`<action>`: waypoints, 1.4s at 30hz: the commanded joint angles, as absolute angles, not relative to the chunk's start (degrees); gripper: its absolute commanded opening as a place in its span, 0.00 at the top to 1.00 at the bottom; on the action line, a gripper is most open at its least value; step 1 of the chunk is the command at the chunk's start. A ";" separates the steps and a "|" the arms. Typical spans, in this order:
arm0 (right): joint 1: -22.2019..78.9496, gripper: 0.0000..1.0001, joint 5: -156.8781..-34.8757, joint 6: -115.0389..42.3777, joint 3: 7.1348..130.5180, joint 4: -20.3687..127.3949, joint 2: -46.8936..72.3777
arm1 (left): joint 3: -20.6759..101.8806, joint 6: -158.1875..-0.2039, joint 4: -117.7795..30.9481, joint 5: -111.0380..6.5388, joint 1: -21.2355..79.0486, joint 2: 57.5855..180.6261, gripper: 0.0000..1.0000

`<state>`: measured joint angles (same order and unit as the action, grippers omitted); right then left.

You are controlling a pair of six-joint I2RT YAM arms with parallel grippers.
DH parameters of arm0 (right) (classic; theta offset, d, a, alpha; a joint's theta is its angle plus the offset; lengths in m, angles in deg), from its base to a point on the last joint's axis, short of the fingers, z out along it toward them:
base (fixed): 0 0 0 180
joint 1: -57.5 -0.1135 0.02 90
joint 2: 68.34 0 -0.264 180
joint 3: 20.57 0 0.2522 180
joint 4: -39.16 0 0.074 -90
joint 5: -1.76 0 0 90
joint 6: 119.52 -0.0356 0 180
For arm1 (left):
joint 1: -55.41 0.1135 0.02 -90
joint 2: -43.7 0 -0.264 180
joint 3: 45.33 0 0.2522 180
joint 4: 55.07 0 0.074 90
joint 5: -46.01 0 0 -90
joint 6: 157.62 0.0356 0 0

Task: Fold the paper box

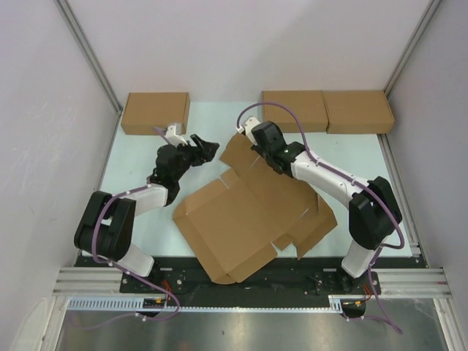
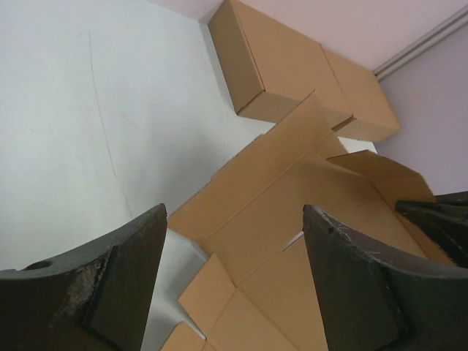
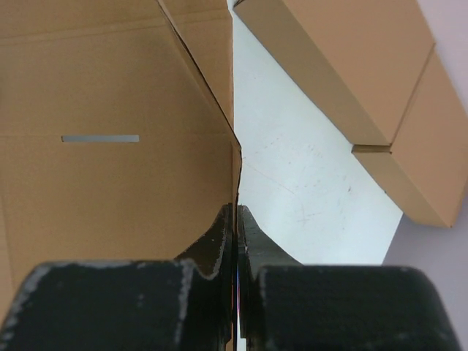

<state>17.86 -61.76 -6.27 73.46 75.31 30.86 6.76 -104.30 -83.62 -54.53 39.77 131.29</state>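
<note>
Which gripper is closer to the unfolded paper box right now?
Right. The right gripper is shut on the edge of the paper box's rear flap. The left gripper hovers open beside that flap, on its left, apparently not touching.

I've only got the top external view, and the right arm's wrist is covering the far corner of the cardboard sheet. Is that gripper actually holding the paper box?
Observer: Yes. In the right wrist view, the right gripper is shut on a thin edge of the paper box.
Operator: And the other arm, has it got anything?
Observer: No. In the left wrist view, the left gripper is open, with nothing between its fingers. The paper box lies beyond them.
</note>
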 commanded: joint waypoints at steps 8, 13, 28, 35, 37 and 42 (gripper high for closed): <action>11.45 1.00 -48.79 -0.43 67.91 67.43 25.00 | 5.17 -106.73 -85.96 -46.10 35.81 133.00 0.20; 8.29 1.00 -43.59 3.62 64.74 61.27 25.35 | 5.17 -104.19 -87.89 -42.34 36.07 132.38 0.19; 7.49 1.00 -51.76 -0.77 63.59 64.52 21.75 | 2.19 -110.24 -98.33 -51.72 36.87 131.50 0.20; 7.93 1.00 -55.18 -3.59 63.33 66.27 19.03 | 1.30 -110.42 -109.23 -59.98 35.81 129.83 0.24; 7.84 1.00 -56.41 -4.11 63.33 66.54 18.67 | 0.95 -107.71 -110.30 -60.77 34.40 129.48 0.24; 8.63 1.00 -60.28 -5.25 63.33 69.17 18.67 | -5.36 -93.14 -122.24 -60.16 31.33 127.99 0.23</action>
<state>7.90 -56.29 -3.06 63.36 67.00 20.70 -0.89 -104.76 -108.12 -58.38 33.23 130.24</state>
